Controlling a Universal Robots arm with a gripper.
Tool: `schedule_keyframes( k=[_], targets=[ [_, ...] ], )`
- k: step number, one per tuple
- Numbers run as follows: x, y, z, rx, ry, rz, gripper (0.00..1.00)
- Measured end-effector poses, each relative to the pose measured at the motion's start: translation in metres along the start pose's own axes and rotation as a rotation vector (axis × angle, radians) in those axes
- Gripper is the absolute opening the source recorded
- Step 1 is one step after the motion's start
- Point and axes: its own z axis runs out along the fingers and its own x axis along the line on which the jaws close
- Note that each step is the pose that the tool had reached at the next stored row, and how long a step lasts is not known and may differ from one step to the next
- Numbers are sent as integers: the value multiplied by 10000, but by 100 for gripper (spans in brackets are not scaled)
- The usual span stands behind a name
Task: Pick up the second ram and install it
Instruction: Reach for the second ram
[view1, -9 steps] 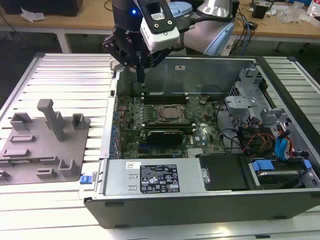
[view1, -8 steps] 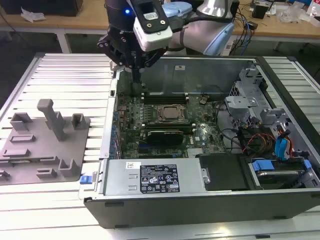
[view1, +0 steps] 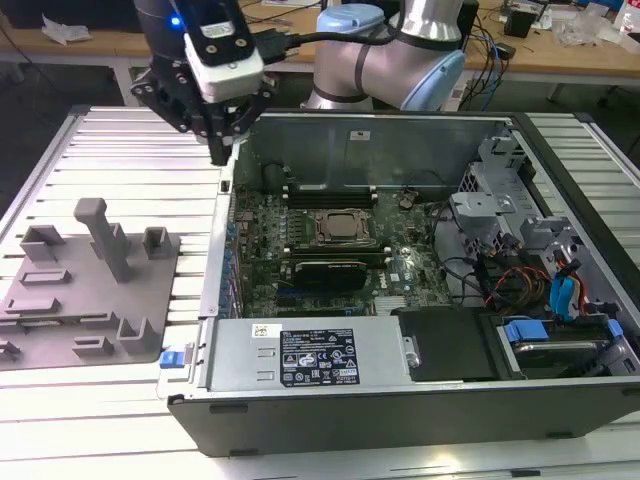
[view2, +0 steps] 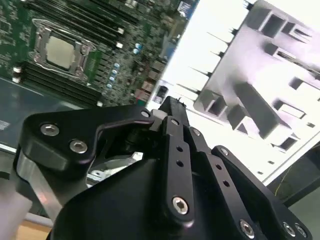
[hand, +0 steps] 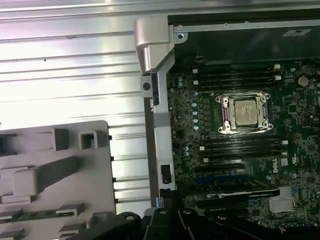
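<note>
My gripper (view1: 219, 152) hangs above the left wall of the open computer case (view1: 230, 210), between the grey parts tray (view1: 90, 290) and the motherboard (view1: 400, 265). Its black fingers (view2: 172, 130) meet at the tip and are shut, with nothing visible between them. A thin greenish-tan strip that looks like the second ram (hand: 30, 216) lies flat in a slot of the grey tray (hand: 95, 165), well apart from the gripper. On the motherboard (hand: 300, 125), long dark memory slots (hand: 240, 146) run on both sides of the silver-framed processor (hand: 246, 111).
A wide black expansion card (view1: 325, 272) sits in front of the processor (view1: 345, 228). The power supply (view1: 310, 355), drive bays and cables (view1: 540, 280) fill the case's near and right parts. An upright grey post (view1: 105, 235) rises from the tray. The ribbed metal table (view1: 120, 130) surrounds everything.
</note>
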Motion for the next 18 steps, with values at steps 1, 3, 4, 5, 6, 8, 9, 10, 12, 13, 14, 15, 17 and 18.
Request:
schedule_keyframes(
  k=[1,3,4,5,6,8,9,10,12,13,14,15,17,18],
  targets=[
    [77,-6,-2,1,-1,-1,11],
    [193,-14,-4,0,-1,0,11],
    [266,-20,-5,0,-2,-1,11],
    [320,-24,-6,0,-2,-2,11],
    [403,-30,-8,0,-3,0,11],
    [603,-45,-12,0,-5,0,11],
    [738,-55,-14,-1,-8,-2,11],
    [863,-64,-17,-1,-9,0,11],
    [1010,-76,-19,0,-12,-3,11],
    [1118,-84,-20,-1,-17,0,11],
    [1197,-90,-20,-1,-21,-2,11],
    [1273,-96,-21,-2,-25,-3,11],
    [1455,-109,-21,-2,-28,-3,11],
    [1521,-115,-20,-2,-30,-3,11]
  ],
)
